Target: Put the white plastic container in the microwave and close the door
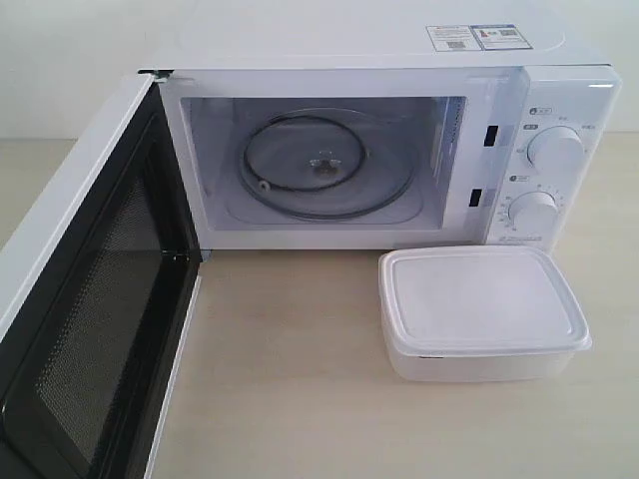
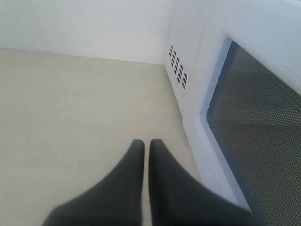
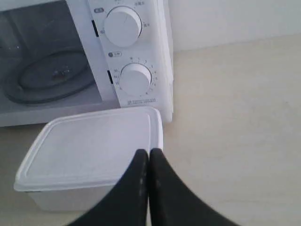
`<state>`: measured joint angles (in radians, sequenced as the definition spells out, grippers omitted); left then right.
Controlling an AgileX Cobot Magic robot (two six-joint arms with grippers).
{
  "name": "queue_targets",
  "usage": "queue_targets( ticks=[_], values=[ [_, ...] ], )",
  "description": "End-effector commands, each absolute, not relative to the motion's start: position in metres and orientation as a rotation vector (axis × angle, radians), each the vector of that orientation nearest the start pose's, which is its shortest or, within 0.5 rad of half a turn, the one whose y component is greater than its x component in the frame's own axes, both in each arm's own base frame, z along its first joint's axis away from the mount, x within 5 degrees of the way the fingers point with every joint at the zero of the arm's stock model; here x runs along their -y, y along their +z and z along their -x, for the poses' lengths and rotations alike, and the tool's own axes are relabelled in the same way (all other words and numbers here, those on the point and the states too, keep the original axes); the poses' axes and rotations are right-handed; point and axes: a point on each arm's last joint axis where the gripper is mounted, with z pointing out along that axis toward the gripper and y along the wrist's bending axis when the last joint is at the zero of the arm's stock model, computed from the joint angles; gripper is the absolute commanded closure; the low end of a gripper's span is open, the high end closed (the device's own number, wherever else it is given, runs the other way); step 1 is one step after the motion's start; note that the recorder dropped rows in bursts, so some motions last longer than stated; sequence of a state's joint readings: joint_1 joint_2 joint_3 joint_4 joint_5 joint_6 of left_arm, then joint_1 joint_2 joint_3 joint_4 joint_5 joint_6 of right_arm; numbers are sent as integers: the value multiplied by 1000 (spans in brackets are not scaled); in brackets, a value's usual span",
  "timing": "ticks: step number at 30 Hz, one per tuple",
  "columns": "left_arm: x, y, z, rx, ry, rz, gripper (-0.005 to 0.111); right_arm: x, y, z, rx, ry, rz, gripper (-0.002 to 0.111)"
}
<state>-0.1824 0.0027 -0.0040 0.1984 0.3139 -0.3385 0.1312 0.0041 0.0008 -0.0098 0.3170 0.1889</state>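
Note:
The white plastic container (image 1: 483, 311) sits lidded on the table in front of the microwave's (image 1: 349, 55) dial panel; the right wrist view also shows the container (image 3: 89, 150). The microwave door (image 1: 85, 299) stands wide open on the left, and the glass turntable (image 1: 324, 165) shows inside. My right gripper (image 3: 149, 151) is shut, empty, in front of the container, toward its right side. My left gripper (image 2: 146, 142) is shut with a thin slit between its fingers, empty, over bare table beside the door's outer face (image 2: 258, 122). Neither gripper appears in the exterior view.
Light wooden tabletop (image 1: 300, 379) stretches in front of the microwave. Two round dials (image 1: 555, 150) occupy the right panel. A white wall stands behind. Vent holes (image 2: 178, 71) mark the microwave's left side.

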Motion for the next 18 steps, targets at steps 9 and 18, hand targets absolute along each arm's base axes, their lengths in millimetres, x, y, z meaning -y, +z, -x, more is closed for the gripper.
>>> queue_targets(
  ticks=[9,18],
  values=[
    [4,185,-54,-1796,-196,31,102,-7,226,-54,-1348,284,-52,108],
    [4,185,-54,-1796,-196,31,102,1,277,-27,-744,379,-107,108]
  ],
)
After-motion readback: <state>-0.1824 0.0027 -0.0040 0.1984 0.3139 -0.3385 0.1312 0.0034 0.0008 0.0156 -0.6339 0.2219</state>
